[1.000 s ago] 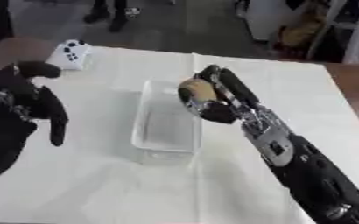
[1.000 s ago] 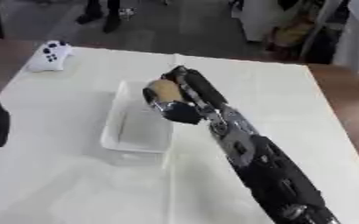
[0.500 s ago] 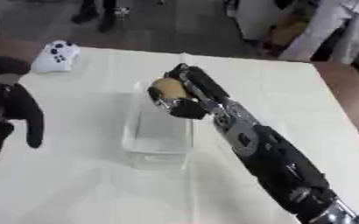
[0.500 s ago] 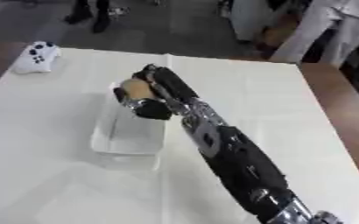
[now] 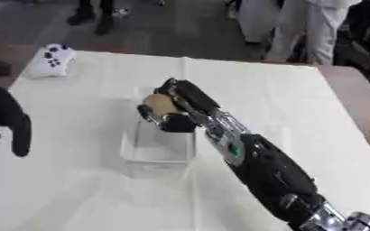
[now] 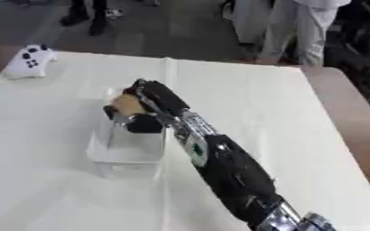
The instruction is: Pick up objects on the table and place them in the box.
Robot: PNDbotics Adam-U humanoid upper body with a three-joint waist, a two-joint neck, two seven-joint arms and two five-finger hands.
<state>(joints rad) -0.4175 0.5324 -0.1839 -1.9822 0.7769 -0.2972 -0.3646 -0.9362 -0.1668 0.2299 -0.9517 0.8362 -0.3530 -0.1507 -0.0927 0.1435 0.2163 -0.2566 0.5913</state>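
Right hand (image 5: 175, 113) curled round a tan rounded object (image 5: 159, 104) above the clear plastic box's (image 5: 158, 151) far end; long axis unclear. Left hand (image 5: 6, 118) relaxed, near table's left edge.

I see my right hand (image 5: 175, 113) over the far end of the box (image 5: 158, 153) mid-worktop (image 5: 77, 198), a game controller (image 5: 52, 60) far left behind it, my left hand (image 5: 6, 119) at the left edge.
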